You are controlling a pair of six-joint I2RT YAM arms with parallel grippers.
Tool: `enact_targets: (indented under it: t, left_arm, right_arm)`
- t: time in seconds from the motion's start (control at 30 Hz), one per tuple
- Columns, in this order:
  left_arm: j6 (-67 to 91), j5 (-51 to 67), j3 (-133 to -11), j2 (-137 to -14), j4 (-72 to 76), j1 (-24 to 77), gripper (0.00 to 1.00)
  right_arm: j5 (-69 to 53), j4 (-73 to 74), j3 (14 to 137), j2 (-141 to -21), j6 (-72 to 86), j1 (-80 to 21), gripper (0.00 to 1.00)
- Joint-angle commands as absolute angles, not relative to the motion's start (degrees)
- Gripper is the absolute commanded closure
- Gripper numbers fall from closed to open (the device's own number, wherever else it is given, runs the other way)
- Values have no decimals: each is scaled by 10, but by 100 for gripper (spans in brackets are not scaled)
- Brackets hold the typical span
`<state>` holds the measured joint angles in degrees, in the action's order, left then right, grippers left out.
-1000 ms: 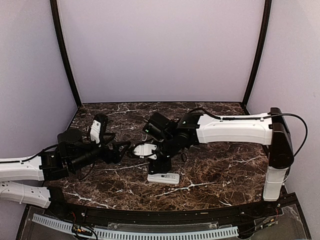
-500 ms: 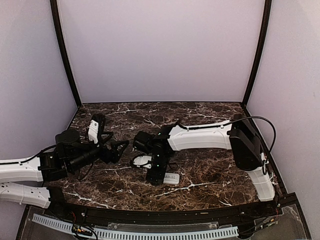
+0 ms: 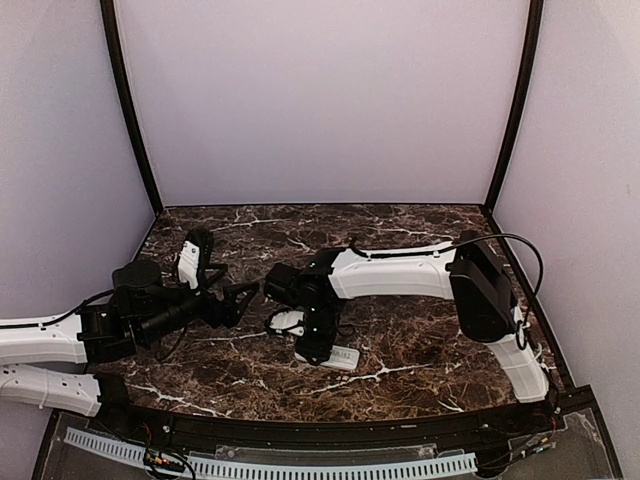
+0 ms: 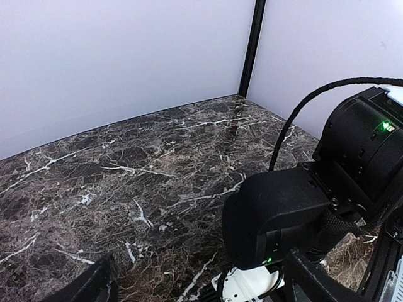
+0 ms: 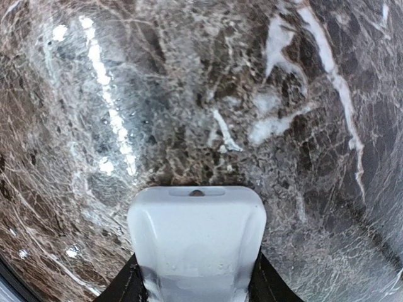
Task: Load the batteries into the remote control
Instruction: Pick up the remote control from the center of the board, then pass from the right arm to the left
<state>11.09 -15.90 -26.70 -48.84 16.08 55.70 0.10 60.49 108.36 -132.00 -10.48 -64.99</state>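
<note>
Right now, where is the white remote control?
In the top view, the remote control lies near the front middle of the marble table, with one end pinched in the right hand, which reaches down onto it.

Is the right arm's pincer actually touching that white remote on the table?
Touching. The right wrist view shows the right pincer with its black fingers pressed against both sides of the white remote.

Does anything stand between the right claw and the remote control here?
Nothing visible does. In the right wrist view the right claw straddles the remote control, with a finger against each side.
</note>
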Motion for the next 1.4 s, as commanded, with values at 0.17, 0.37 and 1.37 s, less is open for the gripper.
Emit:
enact_targets:
  t: [0.17,0.37,1.37]
  left_arm:
    - [100,-161,-259,-486,172,559,10]
    - [101,-156,-258,-479,176,559,10]
    - [139,184,-404,-592,344,578,12]
  right_arm:
    - [8,603,1092,-1317,-84,-657,65]
    - [-48,545,1054,-1238,-54,-636,69]
    - [-398,17,847,-873,90,-607,68]
